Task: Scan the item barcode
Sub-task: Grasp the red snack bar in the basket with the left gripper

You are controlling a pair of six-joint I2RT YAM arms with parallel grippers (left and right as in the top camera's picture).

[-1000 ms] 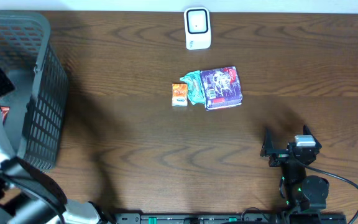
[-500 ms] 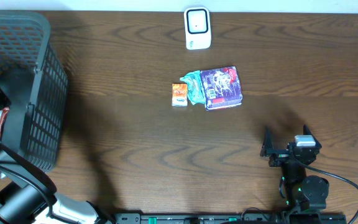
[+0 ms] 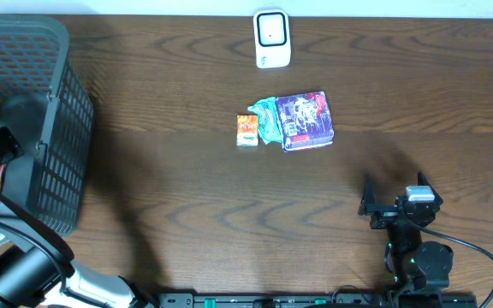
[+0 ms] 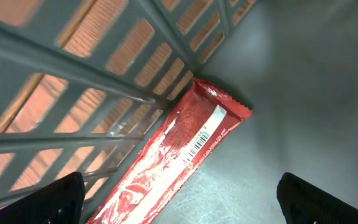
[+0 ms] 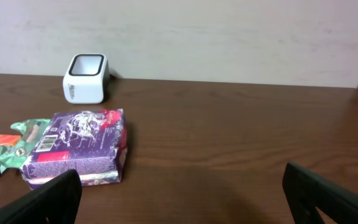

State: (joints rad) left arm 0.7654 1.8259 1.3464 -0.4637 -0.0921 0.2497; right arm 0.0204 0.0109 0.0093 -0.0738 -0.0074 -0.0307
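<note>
the left pincer (image 4: 182,202) shows only as two dark fingertips in the bottom corners of its wrist view. they stand wide apart with nothing between them. from overhead it is a dark shape low inside the basket (image 3: 58,103), hard to make out, and the arm is cut off by the left edge. under it lies one red bar (image 4: 179,149) on the basket floor, tucked into a corner against the lattice wall. its barcode (image 4: 199,140) faces up, and the bar's lower end runs out of the picture. only the wrist view shows that barcode; overhead gives no more than a reddish sliver there.

the right pincer (image 5: 185,199) is also wide and empty, with only its tips in view. overhead it sits over the near right of the table (image 3: 187,197), well apart from everything.

mid-table lie three packets, touching in a row: one purple (image 3: 305,120), one green (image 3: 266,120) partly under the purple one, and one small orange (image 3: 246,130) that the right wrist view cuts off at its left edge. one white scanner (image 3: 272,38) stands at the far edge. its print is too small to read.
</note>
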